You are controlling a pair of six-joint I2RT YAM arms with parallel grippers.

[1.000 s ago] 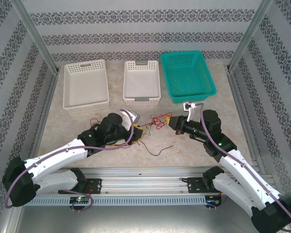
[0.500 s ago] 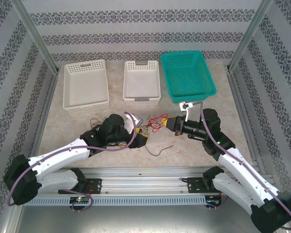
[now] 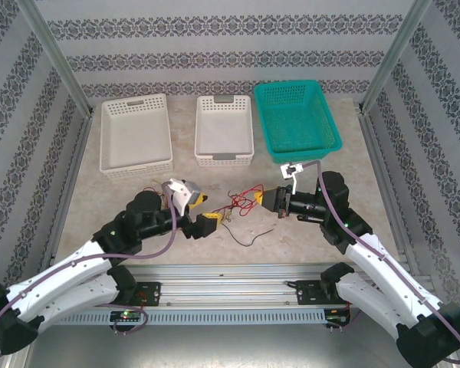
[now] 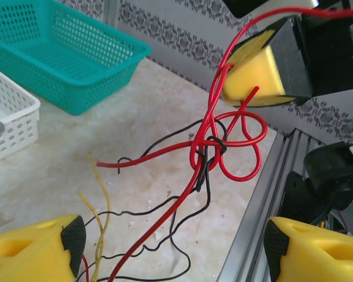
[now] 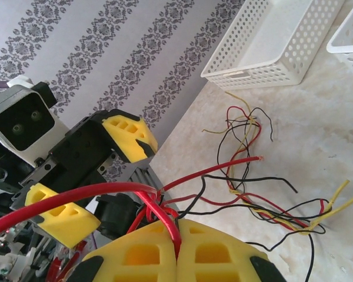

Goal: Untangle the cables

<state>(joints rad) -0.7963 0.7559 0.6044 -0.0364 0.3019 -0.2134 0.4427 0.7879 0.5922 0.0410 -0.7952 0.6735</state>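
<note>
- The marble table (image 3: 84,203) fills the middle of the top view. Three baskets stand in a row along its upper edge: a large white basket (image 3: 135,165) at upper left, a smaller white basket (image 3: 224,159) in the centre and a teal basket (image 3: 305,150) at upper right.
- The left arm (image 3: 77,268) reaches in from the lower left and the right arm (image 3: 376,261) from the lower right. Both point toward the centre.
- The left gripper (image 4: 170,258) has its yellow fingers (image 4: 35,249) wide apart at the bottom corners of its wrist view. They clamp nothing, and loose wires run between them.
- The right gripper (image 5: 176,249) has its fingers pressed together, pinching a red cable (image 5: 94,188).
- The cables (image 3: 241,203) lie at the table's centre between the two grippers, as red, yellow and black strands. In the left wrist view, red loops knot around a black strand (image 4: 207,176) right of centre.
</note>
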